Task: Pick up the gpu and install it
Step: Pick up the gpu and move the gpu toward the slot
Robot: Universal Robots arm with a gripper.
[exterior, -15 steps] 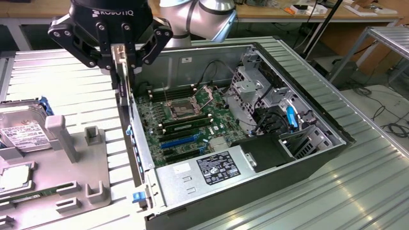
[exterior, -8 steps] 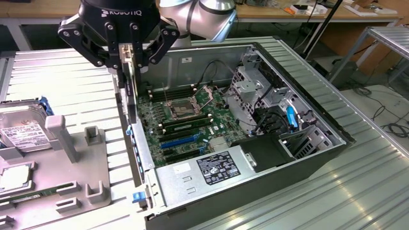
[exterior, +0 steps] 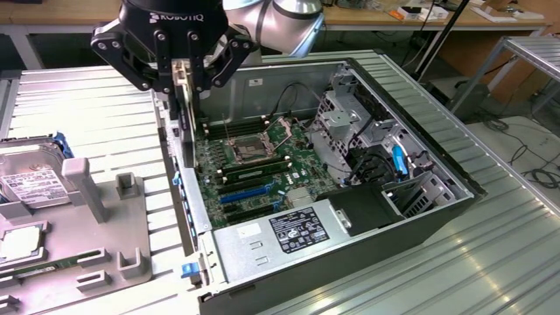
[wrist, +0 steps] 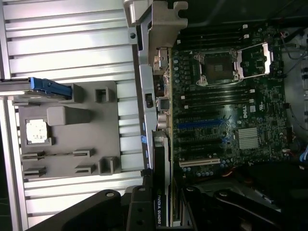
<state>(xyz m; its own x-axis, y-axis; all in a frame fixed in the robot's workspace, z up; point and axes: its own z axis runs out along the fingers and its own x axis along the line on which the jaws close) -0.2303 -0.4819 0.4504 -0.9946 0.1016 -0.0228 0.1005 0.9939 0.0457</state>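
**GPU clamped in the pincer, upright over the open case**

- Your gripper (exterior: 185, 82) sits at the far end of the open tower case (exterior: 437, 216), above the case wall on the exterior view's left.
- The pincer is clamped on the gpu (exterior: 187, 118). Its black fingers (exterior: 144, 69) press on both faces of the card.
- The card hangs upright and shows you only its thin edge. It hangs down from the fingers above that wall.
- The lower end is still well above the motherboard (exterior: 254, 154). It doesn't touch a slot.
- In the wrist view, the gpu (wrist: 160, 204) shows white NVIDIA Quadro lettering between the finger links. It lies along the case's rear panel (wrist: 147, 96), beside the board's slots.
- The blue slot (wrist: 202, 124) and the white slot (wrist: 199, 162) both stand bare, as does the CPU socket (wrist: 216, 65).
- The power supply (exterior: 280, 230) fills the near end of the case.
- On the exterior view's left, a grey fixture tray (exterior: 114, 216) rests on the ribbed metal table (exterior: 490, 262). A hard drive (exterior: 26, 187) with a white label stands in the tray, well apart from the card.
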